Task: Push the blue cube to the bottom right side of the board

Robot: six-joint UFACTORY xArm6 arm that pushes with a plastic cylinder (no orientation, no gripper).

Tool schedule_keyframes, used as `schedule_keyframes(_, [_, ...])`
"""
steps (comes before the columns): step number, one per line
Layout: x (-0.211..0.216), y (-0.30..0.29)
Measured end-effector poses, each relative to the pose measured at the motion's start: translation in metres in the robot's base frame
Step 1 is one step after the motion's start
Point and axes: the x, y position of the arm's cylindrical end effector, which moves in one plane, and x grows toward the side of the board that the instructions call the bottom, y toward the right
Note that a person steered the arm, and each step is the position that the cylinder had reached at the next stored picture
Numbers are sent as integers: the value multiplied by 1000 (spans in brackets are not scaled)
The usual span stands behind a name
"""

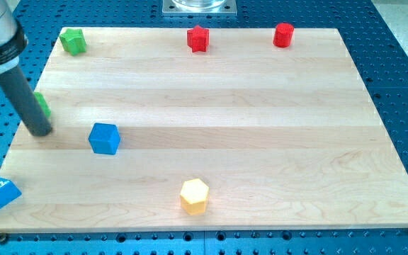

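blue cube (105, 138), right of my tip (40, 132)

Seven small blocks on the wooden board (261, 127): two blue (one (105, 138) cube-shaped), two green, two red, one yellow.

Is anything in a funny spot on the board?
Yes. A second blue block hangs over the board's bottom left corner, half off the wood. A green block is mostly hidden behind my tip. The rest sit flat on the board.
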Motion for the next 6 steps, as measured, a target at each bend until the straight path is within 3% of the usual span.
schedule_keyframes(1, [29,27])
schedule_keyframes(3, [11,94])
schedule_keyframes(6, [10,245])
